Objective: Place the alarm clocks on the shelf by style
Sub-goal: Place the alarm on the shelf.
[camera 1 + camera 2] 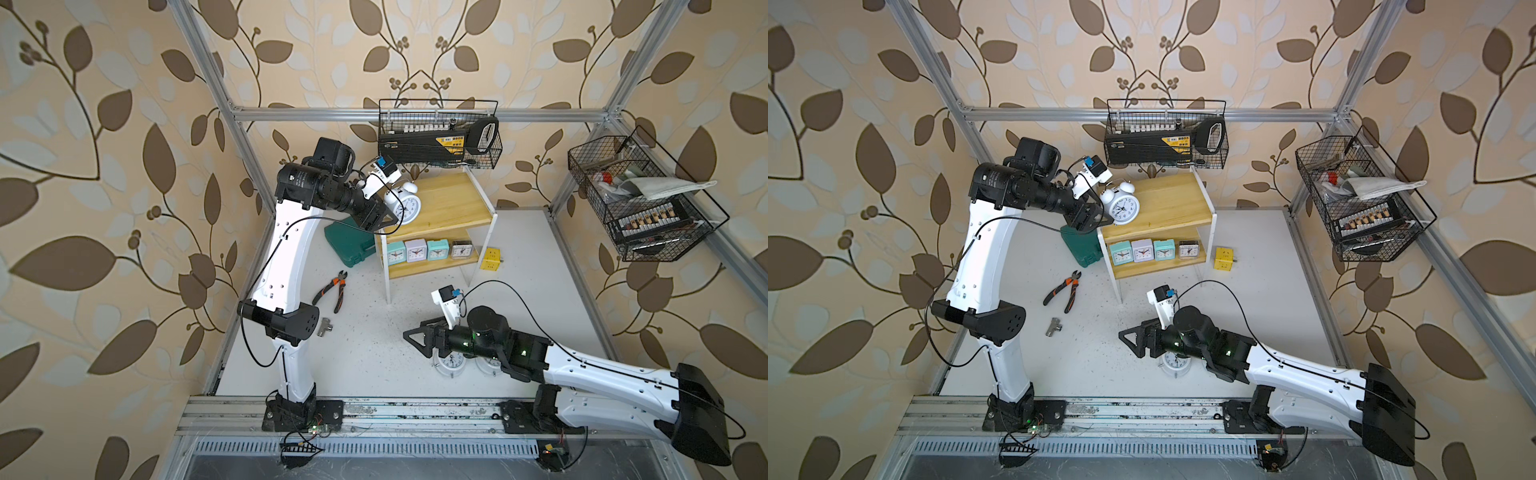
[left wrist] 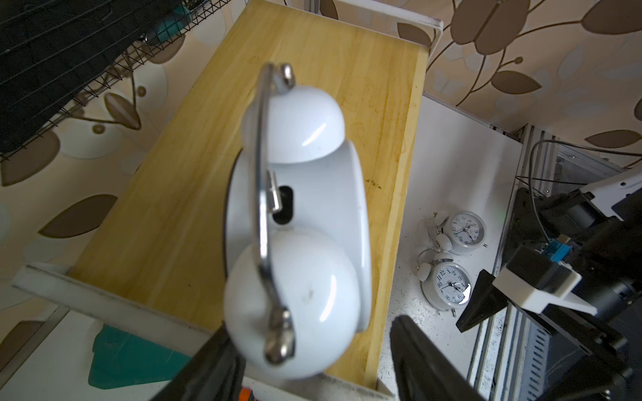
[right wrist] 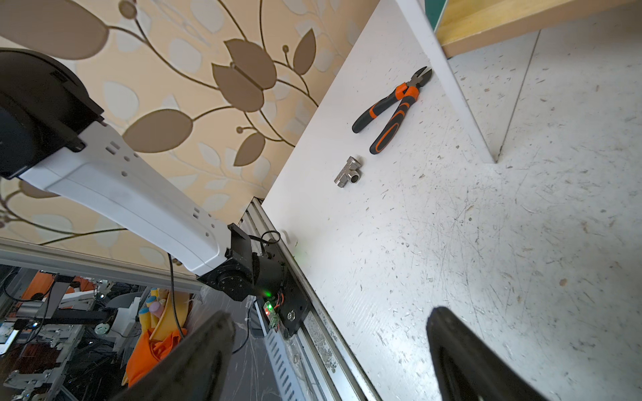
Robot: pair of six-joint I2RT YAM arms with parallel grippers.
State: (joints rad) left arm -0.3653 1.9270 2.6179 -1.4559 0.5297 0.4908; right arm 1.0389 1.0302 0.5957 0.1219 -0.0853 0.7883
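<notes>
twin-bell clock (image 1: 405,203) upright on shelf (image 1: 453,199) top board, upper centre of frame, between parted jaws of left gripper (image 2: 309,326), not clamped. right gripper (image 1: 417,334) wide open, empty, lower centre, near two more twin-bell clocks (image 2: 448,283) lying face up on worktop (image 1: 374,340). likely light, rigid, slick, with breakable dial glass; grip across round body, avoiding bells and thin handle.

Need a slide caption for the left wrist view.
Left gripper open around a white twin-bell clock at the shelf's top board; two more clocks on the table.
</notes>
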